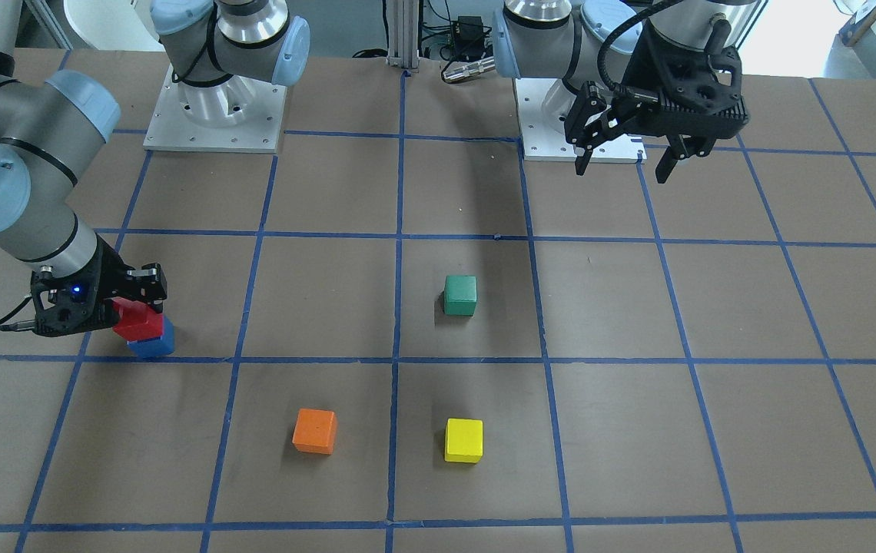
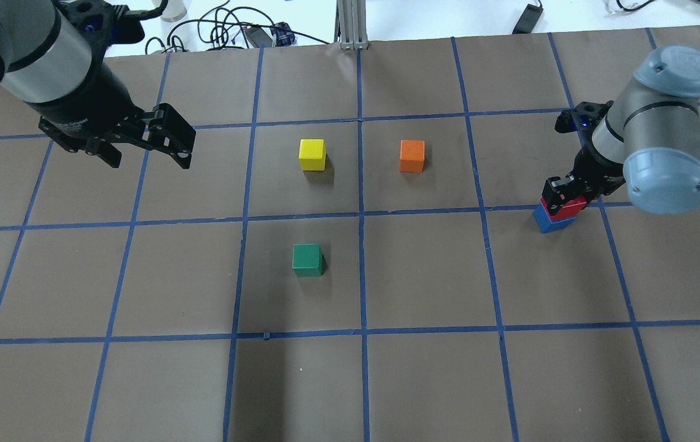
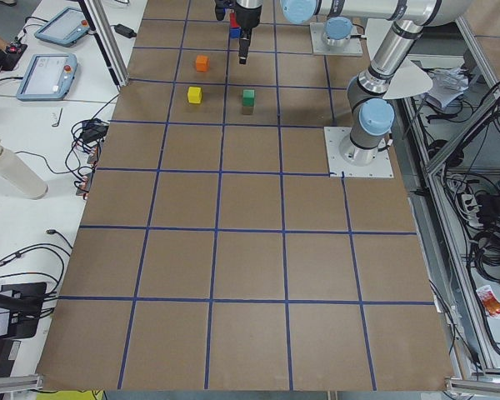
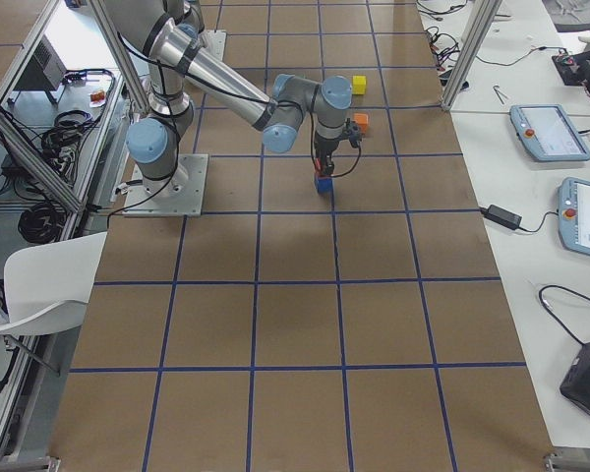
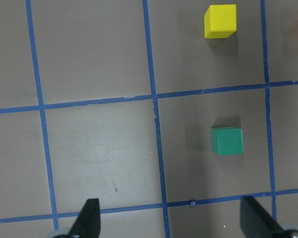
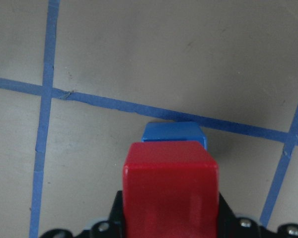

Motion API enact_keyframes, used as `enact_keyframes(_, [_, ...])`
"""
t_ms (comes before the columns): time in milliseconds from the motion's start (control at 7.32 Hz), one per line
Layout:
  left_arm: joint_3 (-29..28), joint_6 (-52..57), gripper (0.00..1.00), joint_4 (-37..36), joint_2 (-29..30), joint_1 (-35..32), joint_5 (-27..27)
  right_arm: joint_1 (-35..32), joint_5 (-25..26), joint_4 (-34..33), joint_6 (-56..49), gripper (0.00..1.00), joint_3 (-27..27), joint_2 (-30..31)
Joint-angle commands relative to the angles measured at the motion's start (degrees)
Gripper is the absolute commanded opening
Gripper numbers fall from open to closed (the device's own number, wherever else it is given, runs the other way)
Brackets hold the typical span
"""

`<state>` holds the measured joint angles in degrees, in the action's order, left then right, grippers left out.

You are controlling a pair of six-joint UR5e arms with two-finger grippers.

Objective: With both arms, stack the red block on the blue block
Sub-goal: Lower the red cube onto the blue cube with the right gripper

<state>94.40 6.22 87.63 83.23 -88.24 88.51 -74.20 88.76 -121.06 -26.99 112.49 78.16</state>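
Observation:
The red block (image 1: 133,322) is held in my right gripper (image 1: 138,306), which is shut on it. The red block is on top of the blue block (image 1: 155,343), shifted a little to one side; whether it rests on it or hangs just above I cannot tell. In the right wrist view the red block (image 6: 171,186) covers most of the blue block (image 6: 174,133). The overhead view shows the red block (image 2: 566,209) over the blue block (image 2: 548,222) at the table's right. My left gripper (image 2: 148,159) is open and empty, high over the far left, far from both blocks.
A green block (image 2: 307,259) sits near the table's middle. A yellow block (image 2: 312,154) and an orange block (image 2: 412,155) sit beyond it. The left wrist view looks down on the green block (image 5: 227,141) and the yellow block (image 5: 220,21).

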Motion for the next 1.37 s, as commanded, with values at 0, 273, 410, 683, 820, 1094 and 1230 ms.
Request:
enact_keyframes(0, [0.0, 0.0, 1.0, 0.0, -0.1, 0.0, 0.0, 0.0, 0.0, -1.0, 0.0, 0.0, 0.1, 0.0])
enact_keyframes(273, [0.0, 0.0, 1.0, 0.0, -0.1, 0.0, 0.0, 0.0, 0.1, -1.0, 0.0, 0.0, 0.1, 0.0])
enact_keyframes(410, [0.1, 0.0, 1.0, 0.0, -0.3, 0.0, 0.0, 0.1, 0.1, -1.0, -0.1, 0.0, 0.1, -0.1])
enact_keyframes(683, [0.1, 0.0, 1.0, 0.1, -0.6, 0.0, 0.0, 0.1, 0.1, -1.0, 0.0, 0.0, 0.1, -0.1])
enact_keyframes(820, [0.3, 0.0, 1.0, 0.1, -0.6, 0.0, 0.0, 0.1, 0.1, -1.0, 0.0, 0.15, 0.1, -0.1])
enact_keyframes(1094, [0.2, 0.0, 1.0, 0.1, -0.5, 0.0, -0.1, 0.1, 0.1, -1.0, 0.0, 0.76, 0.1, -0.6])
enact_keyframes(1230, [-0.1, 0.0, 1.0, 0.1, 0.0, 0.0, -0.2, 0.1, 0.1, -1.0, 0.2, 0.92, 0.1, -0.7])
